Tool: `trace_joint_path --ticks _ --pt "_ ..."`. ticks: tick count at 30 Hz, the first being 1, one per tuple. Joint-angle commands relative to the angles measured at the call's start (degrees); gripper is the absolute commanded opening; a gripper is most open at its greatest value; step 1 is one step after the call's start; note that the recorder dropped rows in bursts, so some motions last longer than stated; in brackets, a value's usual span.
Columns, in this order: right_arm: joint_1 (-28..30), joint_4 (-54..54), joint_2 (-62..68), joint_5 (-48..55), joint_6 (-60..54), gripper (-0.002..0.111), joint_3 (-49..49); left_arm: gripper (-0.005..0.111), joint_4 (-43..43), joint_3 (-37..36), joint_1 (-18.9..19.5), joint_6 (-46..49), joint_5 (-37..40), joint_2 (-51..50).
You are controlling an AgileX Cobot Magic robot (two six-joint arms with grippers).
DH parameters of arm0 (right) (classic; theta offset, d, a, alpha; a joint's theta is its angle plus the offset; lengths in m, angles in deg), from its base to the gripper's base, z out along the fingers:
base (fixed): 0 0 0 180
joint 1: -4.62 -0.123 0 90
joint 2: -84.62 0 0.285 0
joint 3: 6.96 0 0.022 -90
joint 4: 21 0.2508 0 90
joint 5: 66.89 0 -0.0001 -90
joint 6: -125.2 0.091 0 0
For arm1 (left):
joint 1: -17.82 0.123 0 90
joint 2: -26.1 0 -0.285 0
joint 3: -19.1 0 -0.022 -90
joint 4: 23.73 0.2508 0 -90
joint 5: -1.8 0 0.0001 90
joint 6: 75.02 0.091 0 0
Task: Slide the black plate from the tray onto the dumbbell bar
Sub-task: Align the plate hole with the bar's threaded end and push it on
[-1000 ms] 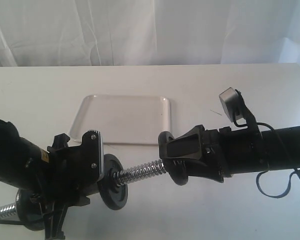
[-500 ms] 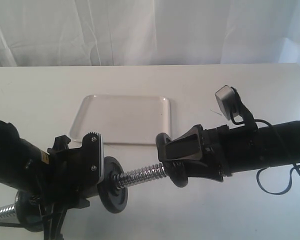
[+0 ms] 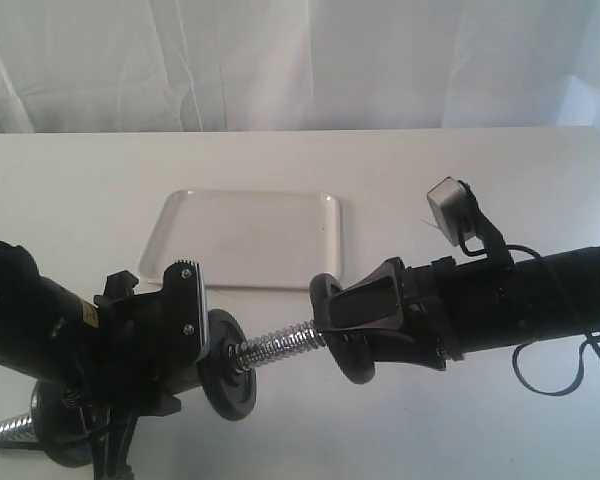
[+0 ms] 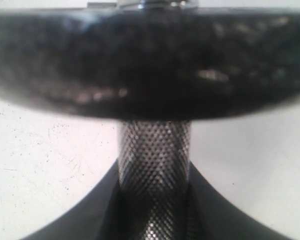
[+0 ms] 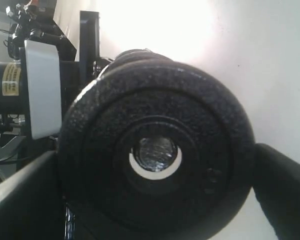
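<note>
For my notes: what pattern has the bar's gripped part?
Fine dotted knurling on silvery dumbbell bar; clearest in left wrist view.

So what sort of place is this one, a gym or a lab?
Probably a robot lab test bench, not a gym: a plain white table, a white cloth backdrop behind it, and two robot arms working a dumbbell bar beside a tray.

Your left arm [image 3: 20, 315] is a thick matte-black tube with a small yellow label [image 3: 90, 317] and a white panel [image 3: 192, 300] fixed by screws. Your black right arm [image 3: 540, 295] carries a grey boxy camera [image 3: 448, 207] and a looping black cable [image 3: 550, 385]. The right gripper [image 3: 340, 330] has broad, wedge-shaped black fingers [image 3: 365, 295].
</note>
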Motion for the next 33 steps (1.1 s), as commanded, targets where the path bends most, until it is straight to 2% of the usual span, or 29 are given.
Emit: trace_joint_path --ticks 1,7,16,25,33 --pt "-2.5 3.1 -0.4 3.7 -2.5 0.0 0.0 0.0 -2.6 1.4 -0.3 -1.0 -4.8 2.7" --pt "-5.8 3.2 -0.4 3.7 -3.7 0.0 0.0 0.0 -2.6 1.4 -0.3 -1.0 -4.8 2.7" --pt "-6.1 7.0 -0.4 3.7 -5.3 0.0 0.0 0.0 -2.6 1.4 -0.3 -1.0 -4.8 2.7" --pt "-8.8 13.6 -0.4 2.7 -5.2 0.0 0.0 0.0 -2.6 1.4 -0.3 -1.0 -4.8 2.7" --pt "-8.8 13.9 -0.4 3.4 -4.9 0.0 0.0 0.0 -2.6 1.4 -0.3 -1.0 -4.8 2.7"
